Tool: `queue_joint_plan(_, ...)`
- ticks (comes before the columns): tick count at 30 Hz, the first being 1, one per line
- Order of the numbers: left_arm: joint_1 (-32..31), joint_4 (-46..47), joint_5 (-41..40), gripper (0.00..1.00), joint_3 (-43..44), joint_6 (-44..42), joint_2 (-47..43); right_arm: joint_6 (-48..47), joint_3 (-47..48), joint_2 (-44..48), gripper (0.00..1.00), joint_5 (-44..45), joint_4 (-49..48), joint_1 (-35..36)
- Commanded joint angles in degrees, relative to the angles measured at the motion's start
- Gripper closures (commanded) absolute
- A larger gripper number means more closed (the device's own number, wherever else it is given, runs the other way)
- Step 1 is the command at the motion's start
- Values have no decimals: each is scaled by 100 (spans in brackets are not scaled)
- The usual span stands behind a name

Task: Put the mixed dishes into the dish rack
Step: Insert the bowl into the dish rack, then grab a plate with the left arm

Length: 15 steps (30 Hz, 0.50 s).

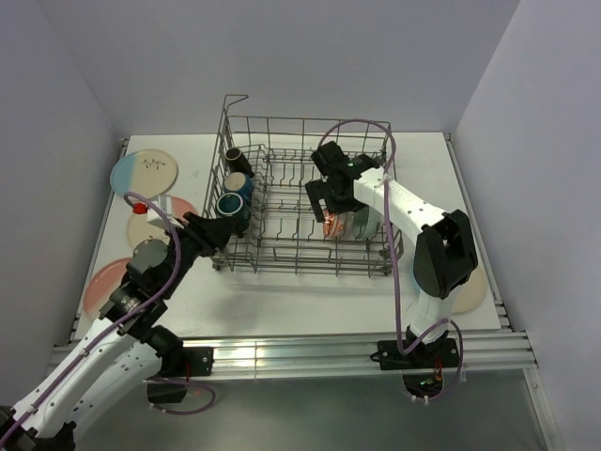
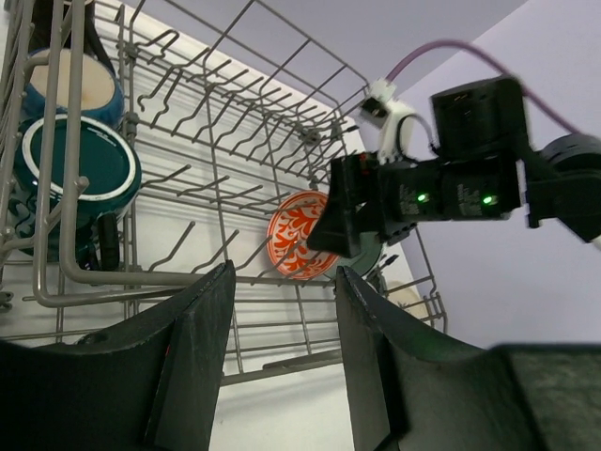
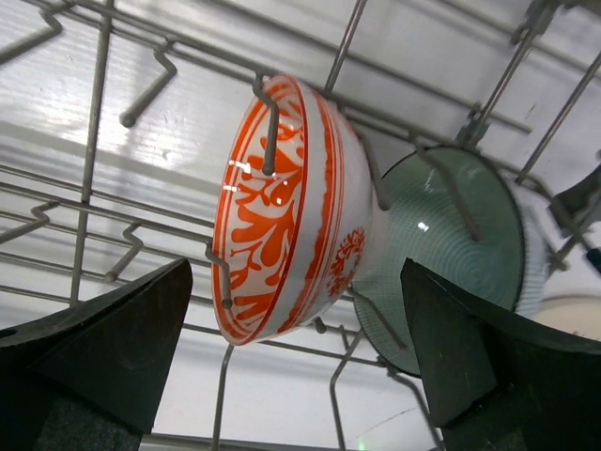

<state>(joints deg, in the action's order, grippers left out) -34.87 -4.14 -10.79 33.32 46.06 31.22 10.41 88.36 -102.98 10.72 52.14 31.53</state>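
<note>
The grey wire dish rack (image 1: 302,121) stands mid-table. An orange-red patterned bowl (image 3: 282,216) rests on edge between its tines, a pale green bowl (image 3: 460,244) right behind it. My right gripper (image 3: 296,366) is open, its fingers straddling the orange bowl (image 1: 334,226) without touching it. A black mug (image 1: 232,157) and two teal mugs (image 2: 75,164) sit in the rack's left end. My left gripper (image 2: 282,348) is open and empty, high outside the rack's front-left corner (image 1: 223,231). Three plates lie left of the rack: cream-blue (image 1: 144,172), cream-pink (image 1: 155,224), pink (image 1: 105,282).
A cream plate (image 1: 477,289) lies at the right front, partly behind the right arm's base link (image 1: 441,249). The rack's tall sides and upright tines (image 2: 216,141) surround the right gripper. Walls close in the table on the left, back and right.
</note>
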Motion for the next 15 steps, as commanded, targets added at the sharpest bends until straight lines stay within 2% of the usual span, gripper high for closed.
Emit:
queue_joint_plan(1, 24, 177, -11, 47, 183, -106, 103, -450, 594, 357, 0, 97, -11, 20)
queue_joint_plan(6, 24, -332, -327, 45, 578, -115, 393, -1260, 1613, 375, 0, -236, 200, -77)
queue_joint_plan(9, 24, -901, -792, 36, 1017, -36, 595, -2138, 2325, 393, 0, -1420, 541, -348)
queue_joint_plan(10, 24, -1052, -907, 31, 1262, -27, 683, -2636, 2492, 401, 0, -2294, 630, -445)
queue_joint_plan(11, 24, -1201, -1021, 29, 1395, -1, 736, -2850, 2737, 428, 0, -2764, 709, -672)
queue_joint_plan(15, 234, -2238, -1680, 17, 2195, 236, 1148, -3668, 2714, 612, 0, -4760, 640, -1183)
